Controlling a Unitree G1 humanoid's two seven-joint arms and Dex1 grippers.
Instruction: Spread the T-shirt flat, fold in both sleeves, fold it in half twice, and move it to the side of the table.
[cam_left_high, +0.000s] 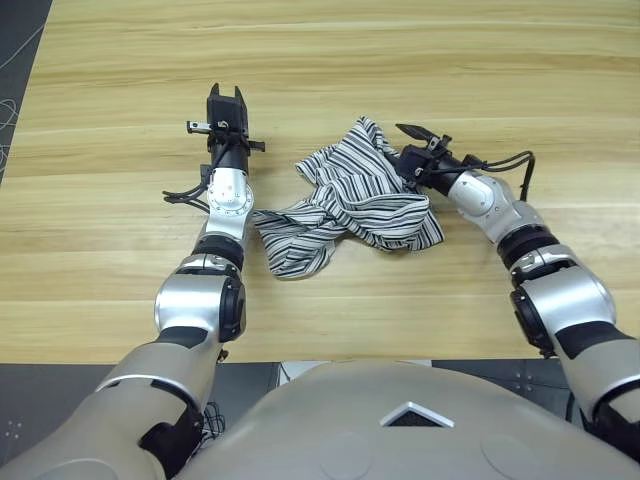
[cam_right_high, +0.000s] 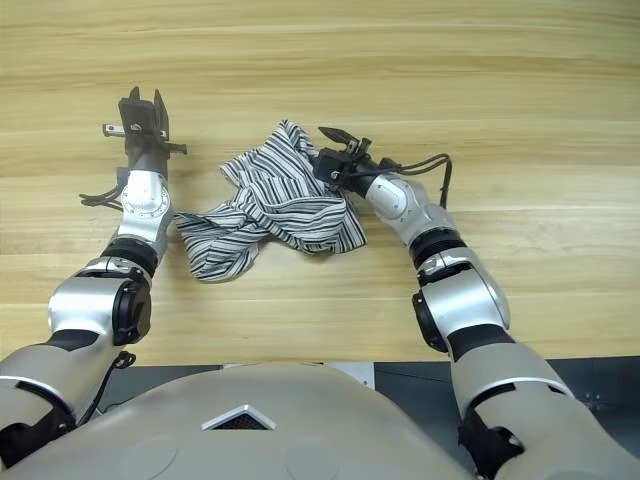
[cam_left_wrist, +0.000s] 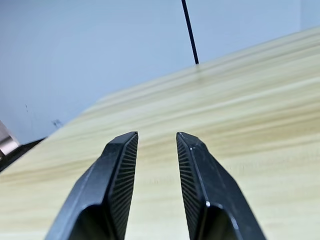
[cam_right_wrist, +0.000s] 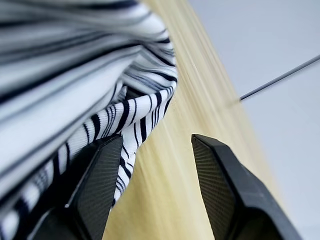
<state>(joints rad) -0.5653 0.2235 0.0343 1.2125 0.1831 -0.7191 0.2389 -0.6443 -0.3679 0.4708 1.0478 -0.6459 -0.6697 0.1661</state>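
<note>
A black-and-white striped T-shirt lies crumpled in a heap on the middle of the wooden table. My right gripper is open at the heap's far right edge. In the right wrist view a fold of the striped cloth rests against one finger, with bare table in the gap. My left gripper is open over bare wood, to the left of the shirt and apart from it, pointing away from me. The left wrist view has nothing between its fingers.
The table's left edge borders dark floor, and its near edge runs in front of me. Bare wood stretches beyond the shirt and to both sides of it.
</note>
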